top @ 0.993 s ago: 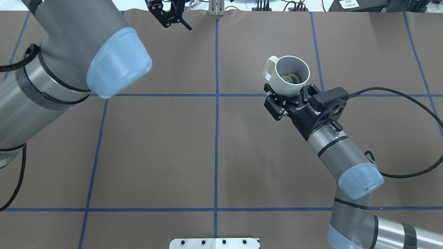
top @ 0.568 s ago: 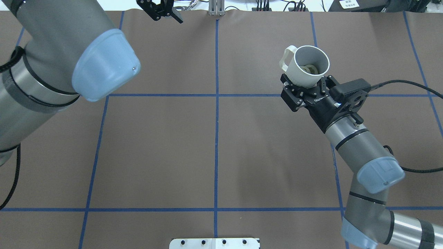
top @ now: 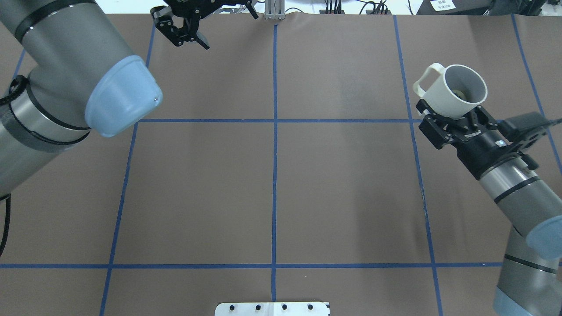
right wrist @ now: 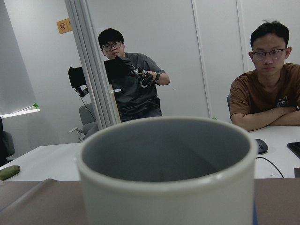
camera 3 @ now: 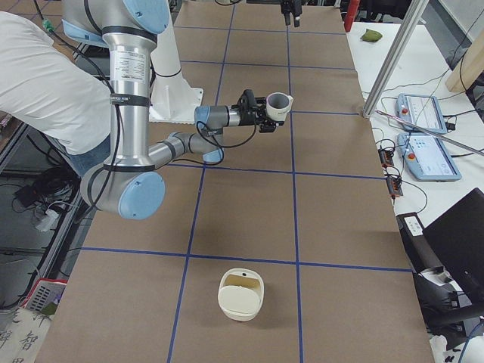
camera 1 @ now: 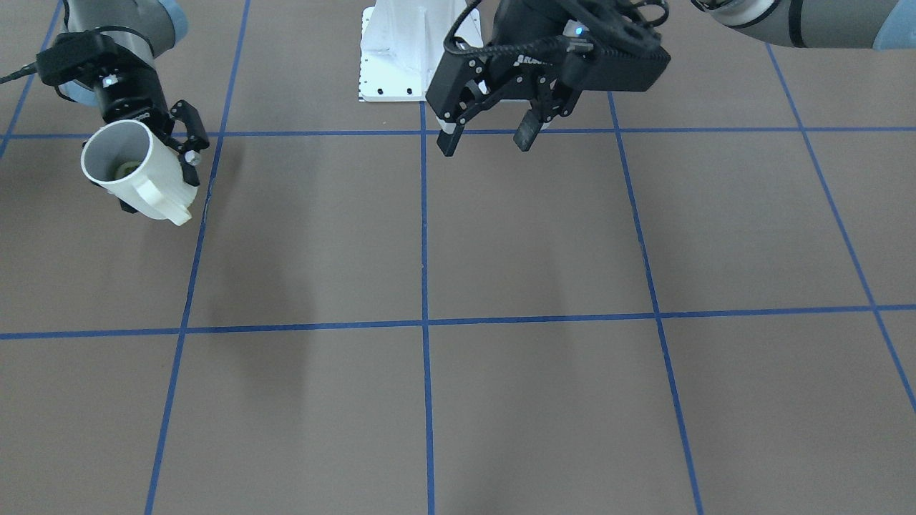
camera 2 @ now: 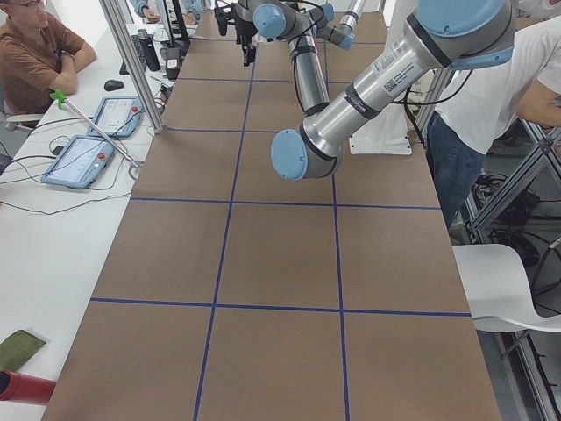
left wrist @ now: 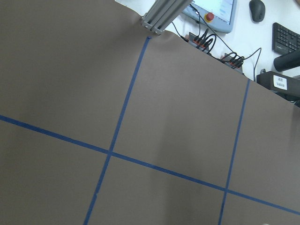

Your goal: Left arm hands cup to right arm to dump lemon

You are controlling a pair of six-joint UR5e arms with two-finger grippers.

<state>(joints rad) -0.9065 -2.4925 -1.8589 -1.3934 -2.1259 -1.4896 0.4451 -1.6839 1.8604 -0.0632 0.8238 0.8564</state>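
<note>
I read the right claw [top: 452, 117] clamped on the cup [top: 441, 102], lemon [top: 459, 93] inside; left claw [camera 1: 486, 141] spread wide, empty.

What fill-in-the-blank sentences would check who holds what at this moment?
1. The right gripper holds the white ____.
2. The lemon lies ____ the cup.
3. The left gripper is ____ and holds nothing.
Missing words: cup; inside; open.
</note>
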